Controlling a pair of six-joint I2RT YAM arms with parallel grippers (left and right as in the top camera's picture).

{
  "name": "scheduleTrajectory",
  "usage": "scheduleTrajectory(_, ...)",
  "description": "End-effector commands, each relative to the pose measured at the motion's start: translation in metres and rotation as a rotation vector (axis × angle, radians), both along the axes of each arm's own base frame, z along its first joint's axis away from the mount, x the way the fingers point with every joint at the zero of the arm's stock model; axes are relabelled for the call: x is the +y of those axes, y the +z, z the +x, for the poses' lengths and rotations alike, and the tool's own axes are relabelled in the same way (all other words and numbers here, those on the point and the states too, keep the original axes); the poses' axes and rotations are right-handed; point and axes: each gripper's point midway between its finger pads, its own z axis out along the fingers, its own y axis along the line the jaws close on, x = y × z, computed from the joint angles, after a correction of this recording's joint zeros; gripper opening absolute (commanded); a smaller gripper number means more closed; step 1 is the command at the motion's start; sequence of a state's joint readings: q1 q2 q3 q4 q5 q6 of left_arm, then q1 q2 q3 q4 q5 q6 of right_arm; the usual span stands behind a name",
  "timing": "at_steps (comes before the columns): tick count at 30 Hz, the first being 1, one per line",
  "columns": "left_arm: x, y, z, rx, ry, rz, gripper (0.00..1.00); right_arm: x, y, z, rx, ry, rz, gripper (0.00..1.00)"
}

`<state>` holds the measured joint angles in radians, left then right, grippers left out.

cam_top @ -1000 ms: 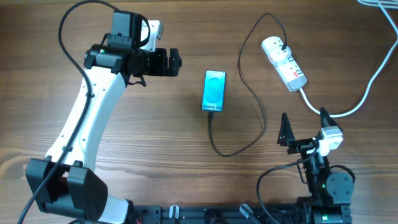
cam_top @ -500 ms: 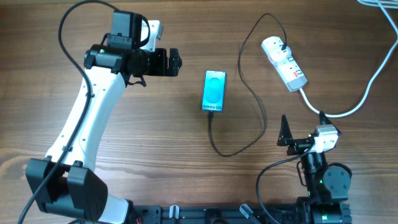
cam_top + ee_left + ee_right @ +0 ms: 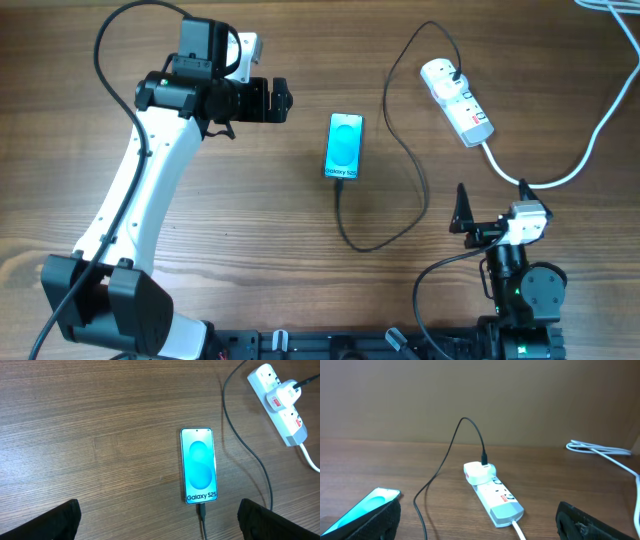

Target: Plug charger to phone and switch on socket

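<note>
Drifting slightly rightward since a second ago, right gripper (image 3: pixel 490 192) near front edge of table (image 3: pixel 250 220), jaws wide, nothing held; left gripper (image 3: pixel 285 101) likewise wide and empty. Socket (image 3: pixel 457 100) far right, phone (image 3: pixel 344 146) mid-table, charger (image 3: pixel 201 512) seemingly seated. Probably switching next: narrow the jaws, press squarely, avoid snagging cable

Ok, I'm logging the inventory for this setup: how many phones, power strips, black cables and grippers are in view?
phone: 1
power strip: 1
black cable: 1
grippers, left gripper and right gripper: 2
Total: 5
</note>
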<state>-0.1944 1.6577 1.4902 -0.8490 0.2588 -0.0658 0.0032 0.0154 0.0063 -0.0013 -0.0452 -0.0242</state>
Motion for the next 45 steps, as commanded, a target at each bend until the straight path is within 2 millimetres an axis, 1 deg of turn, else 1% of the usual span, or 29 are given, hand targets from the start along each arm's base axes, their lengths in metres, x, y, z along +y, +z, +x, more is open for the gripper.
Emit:
scheduleTrajectory(1,-0.001,-0.003,0.0,0.005,-0.007,0.003,1.0,-0.005,0.002,0.0,-0.009,-0.027,0.017,1.0)
scheduleTrajectory(6,-0.001,-0.003,0.0,0.005,-0.007,0.003,1.0,-0.002,0.002,-0.001,-0.011,-0.008,0.016,1.0)
scheduleTrajectory(26,-0.001,-0.004,0.0,0.007,-0.007,0.004,1.0,-0.002,0.002,-0.001,-0.011,-0.008,0.017,1.0)
scheduleTrajectory(29,0.002,-0.003,0.0,0.007,0.002,0.015,1.0,-0.002,0.002,-0.001,-0.011,-0.008,0.016,1.0)
scheduleTrajectory(31,0.01,0.002,-0.004,-0.002,0.023,0.048,1.0,-0.002,0.002,-0.001,-0.011,-0.008,0.016,1.0)
scheduleTrajectory(34,0.019,0.014,-0.018,-0.038,0.046,0.09,1.0,-0.002,0.002,-0.001,-0.011,-0.008,0.016,1.0)
scheduleTrajectory(37,0.031,0.016,-0.029,-0.119,0.081,0.111,1.0,-0.002,0.002,-0.001,-0.011,-0.008,0.017,1.0)
scheduleTrajectory(38,0.034,0.015,-0.031,-0.135,0.087,0.106,1.0,-0.002,0.003,-0.001,-0.011,-0.008,0.016,1.0)
scheduleTrajectory(40,0.042,0.008,-0.042,-0.18,0.106,0.094,1.0,-0.002,0.002,-0.001,-0.011,-0.008,0.017,1.0)
scheduleTrajectory(42,0.055,-0.003,-0.06,-0.189,0.133,0.094,1.0,-0.002,0.003,-0.001,-0.011,-0.008,0.016,1.0)
scheduleTrajectory(45,0.076,-0.014,-0.082,-0.206,0.188,0.096,1.0,-0.002,0.003,-0.001,-0.011,-0.008,0.016,1.0)
